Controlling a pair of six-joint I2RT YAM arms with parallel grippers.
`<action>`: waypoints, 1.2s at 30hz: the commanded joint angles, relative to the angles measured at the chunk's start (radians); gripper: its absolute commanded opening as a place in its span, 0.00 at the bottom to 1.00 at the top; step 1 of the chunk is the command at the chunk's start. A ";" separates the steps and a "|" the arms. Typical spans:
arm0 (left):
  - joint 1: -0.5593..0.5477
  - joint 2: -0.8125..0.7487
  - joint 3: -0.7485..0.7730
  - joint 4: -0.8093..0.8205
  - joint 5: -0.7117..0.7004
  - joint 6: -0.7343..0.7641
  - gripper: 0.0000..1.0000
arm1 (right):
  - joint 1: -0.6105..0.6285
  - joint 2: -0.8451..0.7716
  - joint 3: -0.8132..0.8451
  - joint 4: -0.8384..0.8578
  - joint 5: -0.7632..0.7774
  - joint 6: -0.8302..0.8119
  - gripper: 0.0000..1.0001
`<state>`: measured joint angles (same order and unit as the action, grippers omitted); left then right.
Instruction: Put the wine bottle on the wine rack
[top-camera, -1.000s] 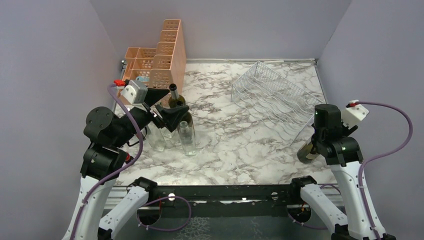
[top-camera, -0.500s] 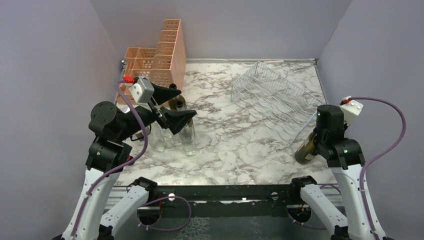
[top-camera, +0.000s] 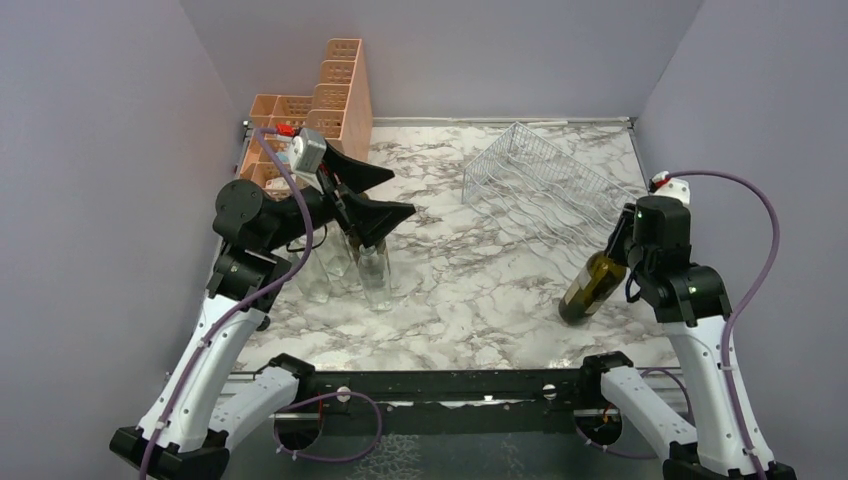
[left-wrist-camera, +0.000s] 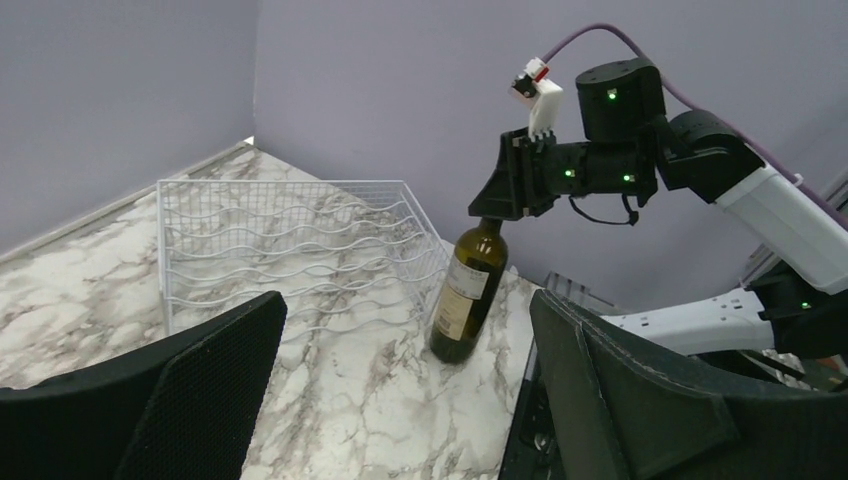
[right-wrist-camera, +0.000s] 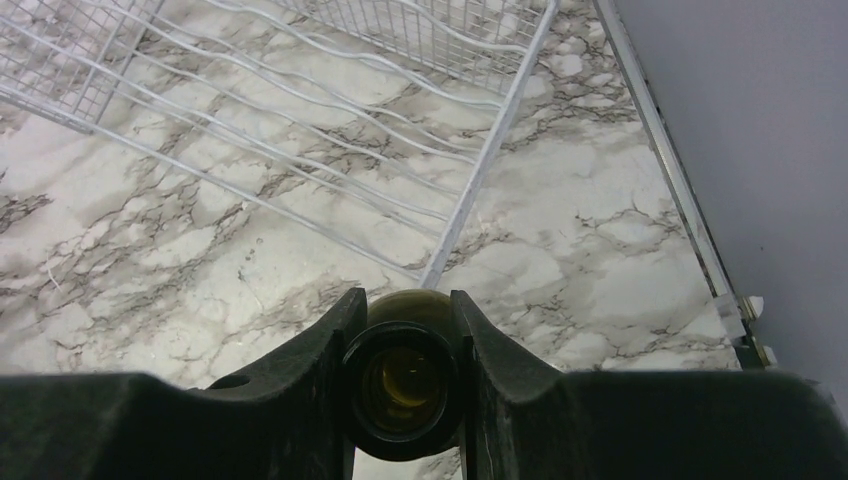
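Note:
The wine bottle (top-camera: 590, 288) is dark olive green with a cream label. My right gripper (top-camera: 618, 252) is shut on its neck and holds it tilted, with its base low by the marble table (top-camera: 470, 300), at the near right corner of the wine rack (top-camera: 545, 195). In the right wrist view the fingers clamp the bottle's open mouth (right-wrist-camera: 403, 388), and the gripper (right-wrist-camera: 405, 302) looks down at the rack's corner (right-wrist-camera: 480, 180). My left gripper (top-camera: 400, 190) is open and empty, raised above the left bottles. Its view shows the bottle (left-wrist-camera: 465, 295), the rack (left-wrist-camera: 290, 240) and its own gripper (left-wrist-camera: 405, 310).
A peach perforated stepped organizer (top-camera: 320, 110) stands at the back left. Clear glass bottles (top-camera: 373, 272) stand below my left gripper. Grey walls close in the table on three sides. The black base rail (top-camera: 450, 385) runs along the near edge.
My right gripper has moved left with the wine bottle, tilting it further out over the table. My left arm has moved slightly right, above the left bottles.

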<state>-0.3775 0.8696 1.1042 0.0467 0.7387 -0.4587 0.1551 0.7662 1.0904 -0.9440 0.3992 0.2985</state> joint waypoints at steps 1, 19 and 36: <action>-0.033 0.003 -0.029 0.128 0.013 -0.078 0.99 | -0.006 0.006 -0.004 0.196 -0.028 -0.043 0.01; -0.368 0.186 -0.051 0.173 -0.232 0.021 0.99 | -0.007 0.161 -0.033 0.539 -0.112 -0.008 0.01; -0.638 0.585 0.002 0.251 -0.423 0.377 0.99 | -0.006 0.073 0.101 0.313 -0.519 0.055 0.01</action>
<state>-0.9905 1.3922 1.0939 0.2207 0.3511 -0.1707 0.1551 0.8810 1.1107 -0.6567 0.0101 0.2989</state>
